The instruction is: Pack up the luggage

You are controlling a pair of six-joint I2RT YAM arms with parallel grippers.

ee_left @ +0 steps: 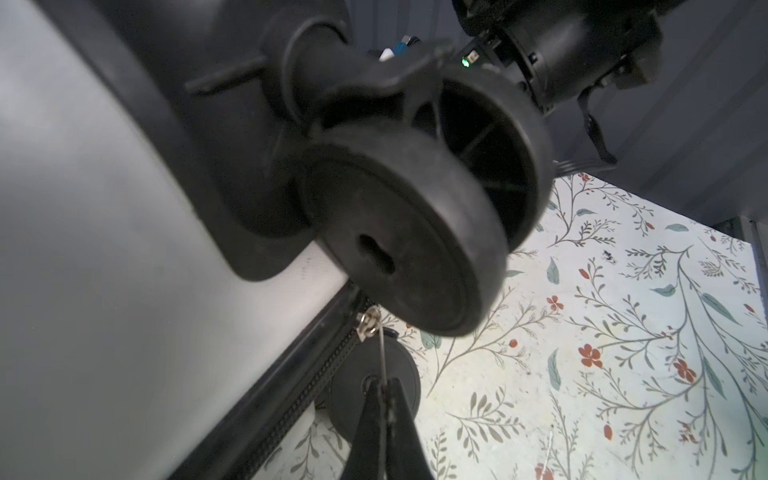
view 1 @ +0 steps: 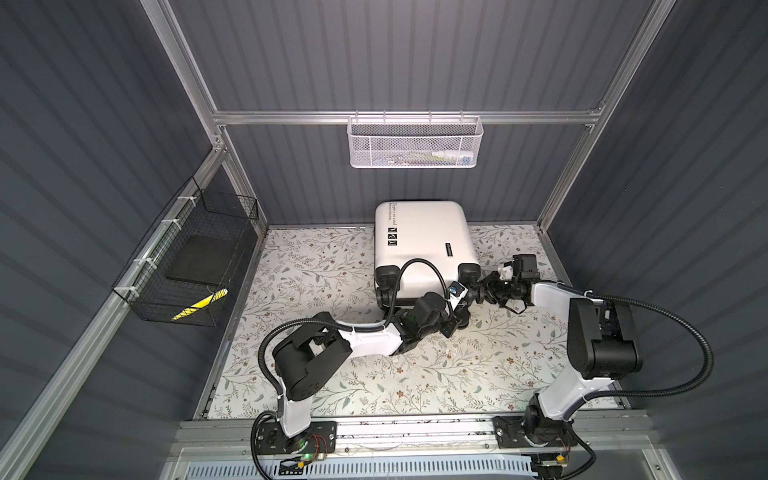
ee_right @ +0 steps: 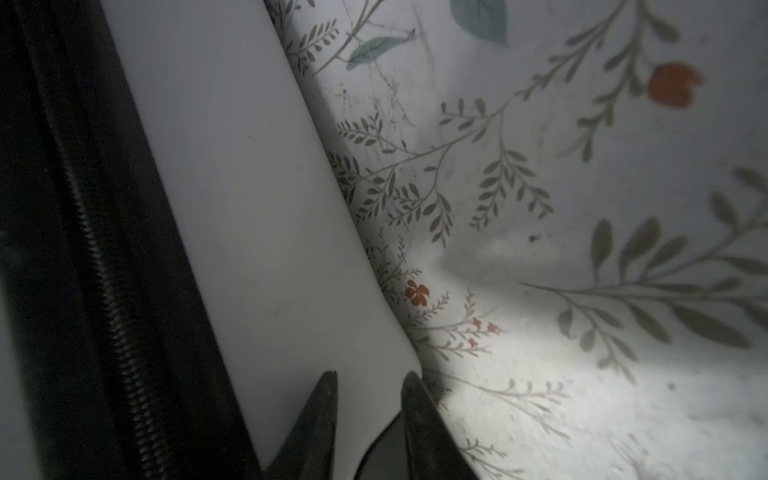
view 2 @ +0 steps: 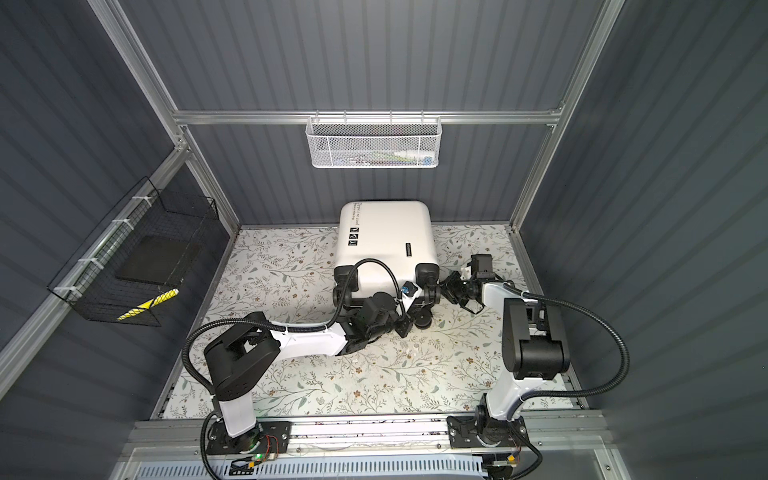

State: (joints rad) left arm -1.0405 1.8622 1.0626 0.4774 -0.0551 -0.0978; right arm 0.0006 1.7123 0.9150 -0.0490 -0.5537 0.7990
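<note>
Pinching left hand (ee_left: 384,384): is clamping the thin wire (ee_left: 381,353) on the zipper pull (ee_left: 368,322).
Right hand (ee_right: 370,380): is hovering narrowly parted at the luggage (ee_right: 232,208) shell; contact unclear.

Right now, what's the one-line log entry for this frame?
left gripper: shut on zipper pull | right gripper: jaws apart beside luggage | luggage: lying flat, lid down

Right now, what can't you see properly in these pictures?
- Inside the luggage: closed shell hides it, every view.
- Contents of the white mesh basket: too small behind mesh, both top views.
- Zipper pull in the left gripper: arm hides it in both top views.
- Right gripper: right wrist view is dim; gripping the shell or not, unclear.
</note>
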